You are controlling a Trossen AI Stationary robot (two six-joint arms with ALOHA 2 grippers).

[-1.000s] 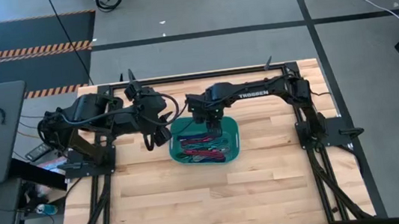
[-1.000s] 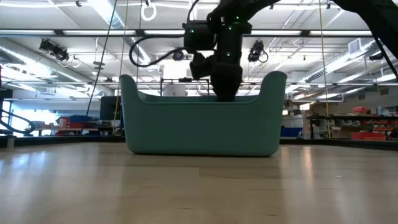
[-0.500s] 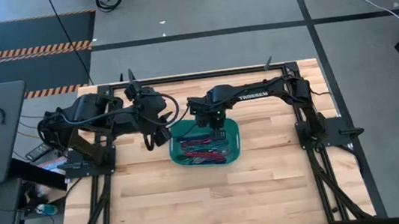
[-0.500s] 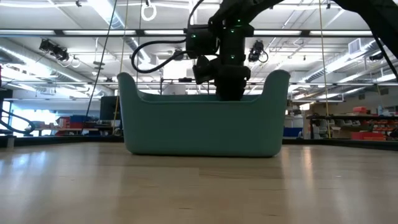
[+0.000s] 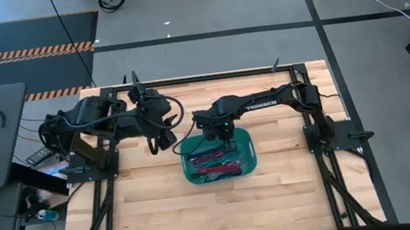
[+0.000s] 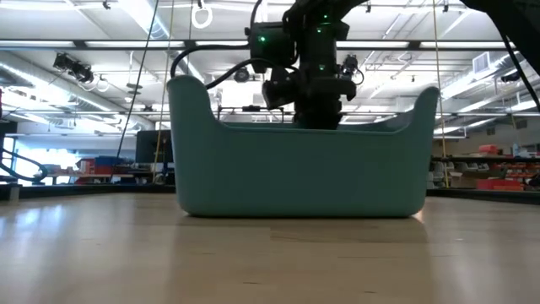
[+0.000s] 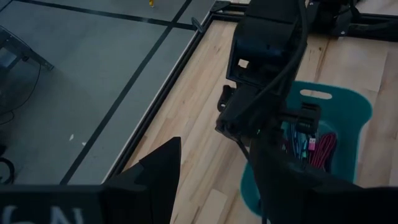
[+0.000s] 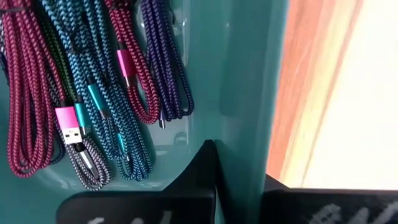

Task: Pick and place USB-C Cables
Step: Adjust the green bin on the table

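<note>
The right jaws (image 8: 239, 186) are clenched on the wall of the teal bin (image 8: 249, 74), one finger inside the wall and one outside it, with the rim pinched between them. Just inside that wall, close to the inner finger, the USB-C cables (image 8: 93, 93) lie side by side on the bin floor: a purple bundle nearest the wall, then a magenta one, cyan ones, and more magenta farther in, with a grey braided end lying low among them. None of the cables is touched by the fingers. Beyond the outer finger lies the bare wood of the desk (image 8: 336, 93).

From above, the right jaws (image 5: 221, 134) sit at the far rim of the teal bin (image 5: 250, 164), and the cables (image 5: 214, 163) fill the bin on the near side of them. In the low view the right arm comes down behind the bin's far wall (image 6: 295, 169).

Off to the side of the bin, well apart from the right jaws, the left jaws (image 5: 164, 140) hang released over the desk (image 5: 201, 216), holding nothing.
</note>
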